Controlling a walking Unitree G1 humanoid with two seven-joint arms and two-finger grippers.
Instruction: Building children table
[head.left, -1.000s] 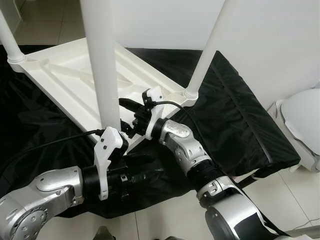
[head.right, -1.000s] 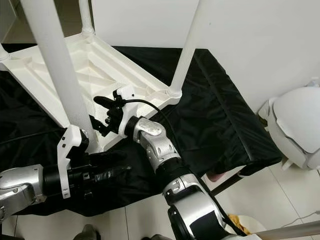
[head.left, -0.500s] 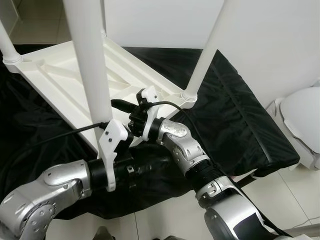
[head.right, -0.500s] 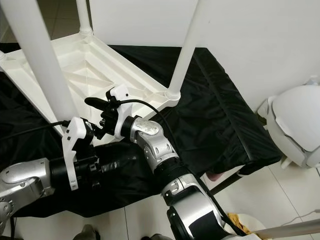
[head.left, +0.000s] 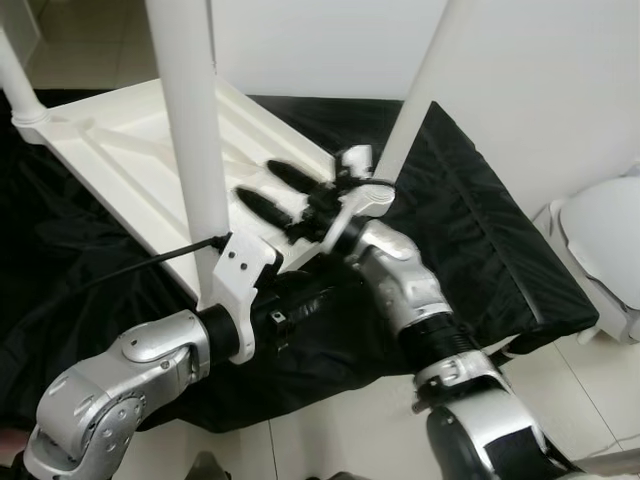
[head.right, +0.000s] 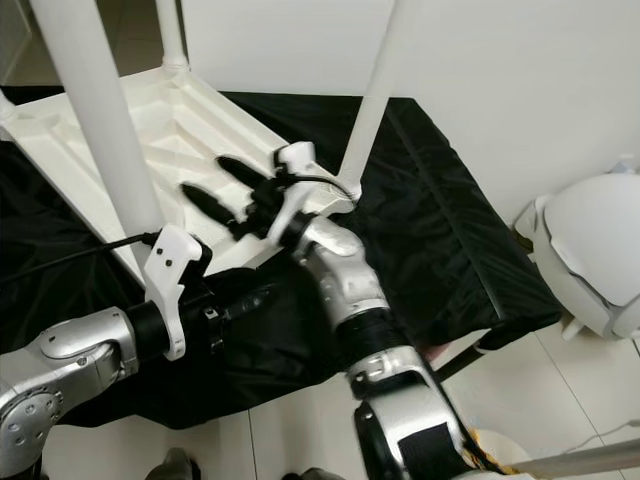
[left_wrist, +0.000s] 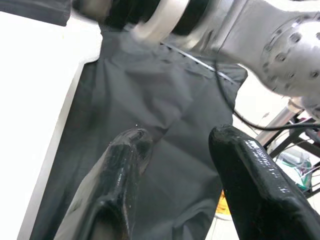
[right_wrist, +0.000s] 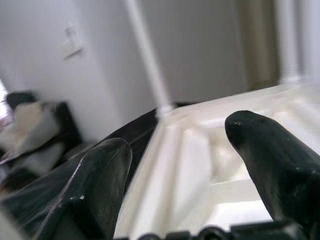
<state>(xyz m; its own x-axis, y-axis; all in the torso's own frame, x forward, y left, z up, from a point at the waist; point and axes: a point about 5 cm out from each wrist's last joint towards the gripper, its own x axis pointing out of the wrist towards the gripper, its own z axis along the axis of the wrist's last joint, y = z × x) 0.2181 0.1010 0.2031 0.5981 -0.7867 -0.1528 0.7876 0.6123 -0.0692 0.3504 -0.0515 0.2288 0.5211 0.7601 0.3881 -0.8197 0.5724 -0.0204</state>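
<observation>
The white children's table (head.left: 130, 150) is lying upside down on a black cloth (head.left: 470, 230), its ribbed underside facing up and its white legs pointing up toward the camera. Three legs are seated at corners; the near leg (head.left: 190, 130) is standing at the front corner closest to the robot.

The right tool (head.left: 270, 195) is now hovering over the table's underside, its two black fingers spread wide and holding nothing. A second ago it was tucked down by the base of the near leg; it has lifted and swung up toward the far-right leg (head.left: 415, 90), which suggests that it has finished with that leg and is pulling clear. The left tool (left_wrist: 175, 165) has slid forward below the front edge of the table, over the black cloth. Its fingers are parted with only cloth between them, gripping nothing.

With all visible legs standing, the build is looking nearly done, probably with tightening or flipping left.

Room is tight in front: the near leg is rising just beside the left wrist, and the far-right leg is standing close to the right wrist. The table's front edge is overhanging the cloth near both arms. More open room is lying to the right, over the cloth, before the white rounded object (head.left: 605, 240) on the tiled floor (head.left: 330, 440).
</observation>
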